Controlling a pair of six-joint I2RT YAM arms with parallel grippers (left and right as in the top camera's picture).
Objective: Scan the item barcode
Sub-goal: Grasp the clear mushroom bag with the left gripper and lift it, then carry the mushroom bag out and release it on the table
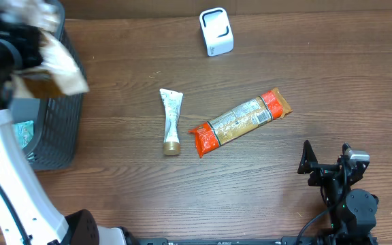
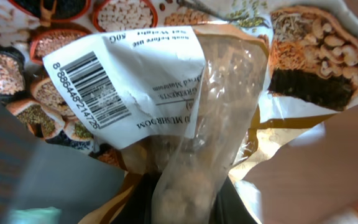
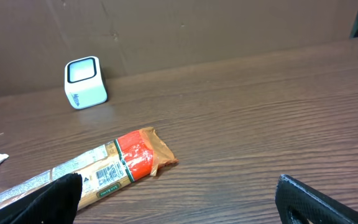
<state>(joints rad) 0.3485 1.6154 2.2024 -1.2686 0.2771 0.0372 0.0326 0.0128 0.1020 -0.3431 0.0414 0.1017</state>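
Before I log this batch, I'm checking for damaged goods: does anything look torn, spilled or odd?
Nothing spilled or torn. The mushroom bag, held up at left, is crumpled and its barcode label bows rather than lying flat. The snack packet and tube lie intact.

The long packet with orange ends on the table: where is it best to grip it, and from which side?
Grip the packet across its narrow width near the middle, coming straight down from above. It lies flat and diagonal on the table, so turn the jaws across its long axis.
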